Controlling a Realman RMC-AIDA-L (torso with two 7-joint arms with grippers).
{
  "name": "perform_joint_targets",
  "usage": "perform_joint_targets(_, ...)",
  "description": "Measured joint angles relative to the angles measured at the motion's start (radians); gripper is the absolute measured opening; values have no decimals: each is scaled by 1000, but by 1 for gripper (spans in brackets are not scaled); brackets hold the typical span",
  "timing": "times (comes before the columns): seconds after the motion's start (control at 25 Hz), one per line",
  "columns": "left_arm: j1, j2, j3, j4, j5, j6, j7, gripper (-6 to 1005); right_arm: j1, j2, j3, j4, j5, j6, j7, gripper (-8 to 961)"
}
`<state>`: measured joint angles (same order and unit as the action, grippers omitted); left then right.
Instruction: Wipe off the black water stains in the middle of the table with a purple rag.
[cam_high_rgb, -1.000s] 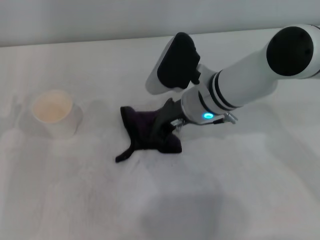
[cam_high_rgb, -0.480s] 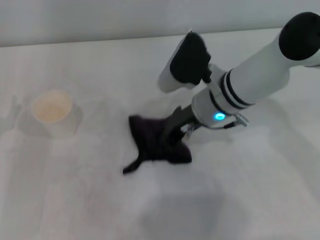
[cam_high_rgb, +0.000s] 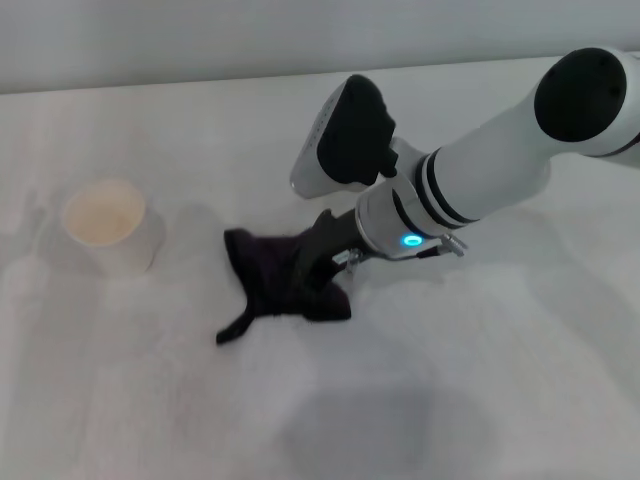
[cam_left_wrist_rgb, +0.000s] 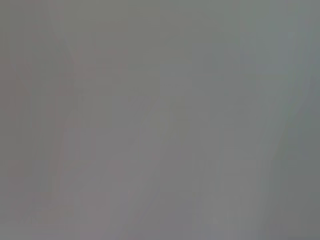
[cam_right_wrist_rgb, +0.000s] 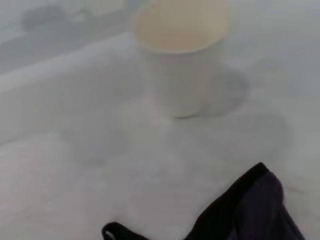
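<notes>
One arm is at work: the right pincer (cam_high_rgb: 325, 262) is clamped on the purple rag (cam_high_rgb: 280, 278), pressing it flat on the white bench (cam_high_rgb: 470, 400) near the middle, just beside the paper cup (cam_high_rgb: 107, 226). No black stain shows; it is either wiped or under the cloth, so wiping appears under way and unfinished. Compared with half a second earlier, rag and pincer have slid toward the cup. The left pincer is not in view.
</notes>
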<state>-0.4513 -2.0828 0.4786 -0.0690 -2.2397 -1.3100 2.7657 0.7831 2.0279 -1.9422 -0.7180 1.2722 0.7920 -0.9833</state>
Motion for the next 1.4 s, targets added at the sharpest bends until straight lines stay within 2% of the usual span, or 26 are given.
perform_joint_targets(0.32,3,0,0,0,0,-9,0,890,-5,-17,112,47,-40,-23,0,147)
perform_joint_targets(0.64,5,0,-19,0,-1,-13,0,891,-87,-22,455,-3,-319,104,-35,183)
perform_joint_targets(0.76,7,0,-26,0,-1,-16,0,890,-120,-23,540,-54,-378,149,-67,197)
perform_joint_targets(1.0,10,0,-26,0,-3,-39,0,890,-140,-23,592,-96,-406,237,-124,225)
perform_joint_targets(1.36,14,0,-26,0,-17,-54,0,891,-167,-18,626,-125,-392,215,-147,266)
perform_joint_targets(1.4,15,0,-26,0,-17,-54,0,891,-177,-18,637,-141,-386,218,-150,307)
